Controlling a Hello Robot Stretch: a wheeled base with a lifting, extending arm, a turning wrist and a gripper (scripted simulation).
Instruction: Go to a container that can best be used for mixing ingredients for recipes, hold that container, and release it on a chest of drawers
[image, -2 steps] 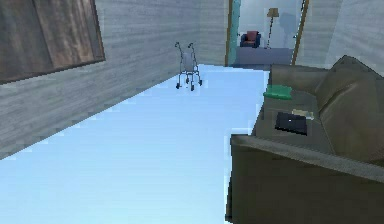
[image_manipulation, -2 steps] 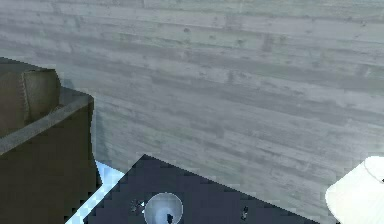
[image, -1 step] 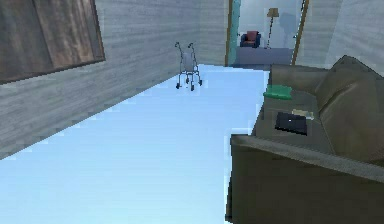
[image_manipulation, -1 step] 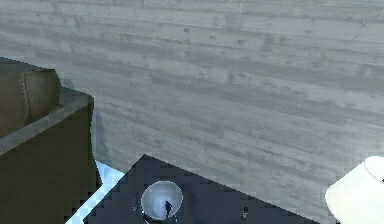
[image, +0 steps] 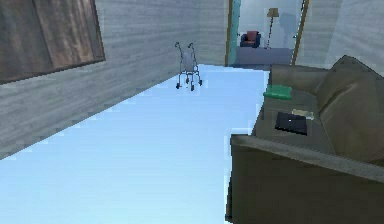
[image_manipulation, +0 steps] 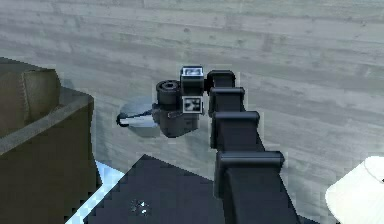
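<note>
In the arm side view my arm's dark bar rises from the bottom edge toward the wooden plank wall. At its far end, left of the white marker squares, sits the gripper (image_manipulation: 131, 120). A pale grey bowl-shaped thing (image_manipulation: 141, 109) hangs at the fingers, clear of every surface, so the gripper holds it. Behind it is only wall.
A brown sofa (image: 322, 120) lines the forward view's right, with a dark flat device (image: 292, 123) and a green book (image: 278, 92) on it. A wheeled walker (image: 187, 68) stands far ahead near a doorway (image: 265, 40). A dark low tabletop (image_manipulation: 165, 195) lies under the arm, beside a lampshade (image_manipulation: 360, 195).
</note>
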